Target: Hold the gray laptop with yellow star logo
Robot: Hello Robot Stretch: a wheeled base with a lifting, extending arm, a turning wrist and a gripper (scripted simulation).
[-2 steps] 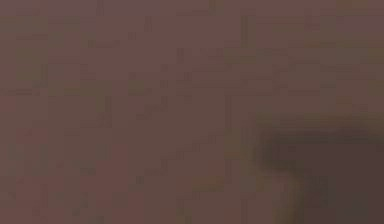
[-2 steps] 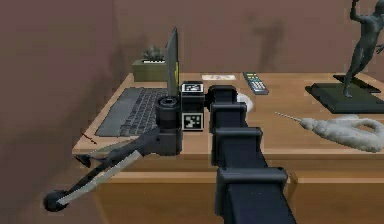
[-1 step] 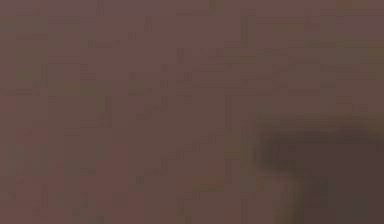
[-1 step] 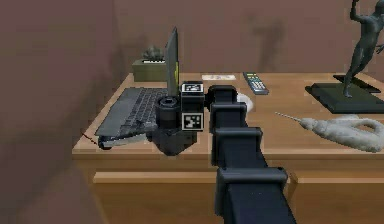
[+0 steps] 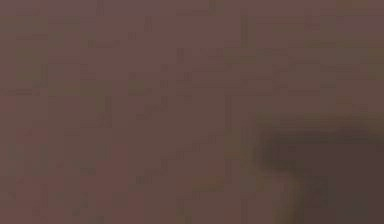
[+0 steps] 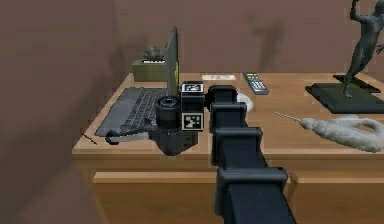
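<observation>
The claw [image 6: 168, 128] sat at the end of the arm [image 6: 240, 150], low over the near right corner of the open laptop [image 6: 130, 110]. With the laptop's base lying on the desk [image 6: 285, 115] right at and behind the claw's far end, I could not tell whether it had hold of anything. The laptop stood at the left end of the desk, its gray keyboard deck flat on the wood and its screen [image 6: 173, 58] upright and seen nearly edge-on. From that angle I could not make out any star logo. I judged it a stiff, fairly heavy slab with smooth faces that would slip in a shallow grip. The hinge could also let the lid swing once the base came up. The screen looked thin and fragile, so I would have left it alone. The near edge of the deck by that corner seemed the best place to take hold, gripped deep so the weight would not twist it loose. Farther out lay a remote [image 6: 255, 82], a pale long object [image 6: 335, 127] and a dark statue [image 6: 357, 45] on its base, all well apart from the laptop.
</observation>
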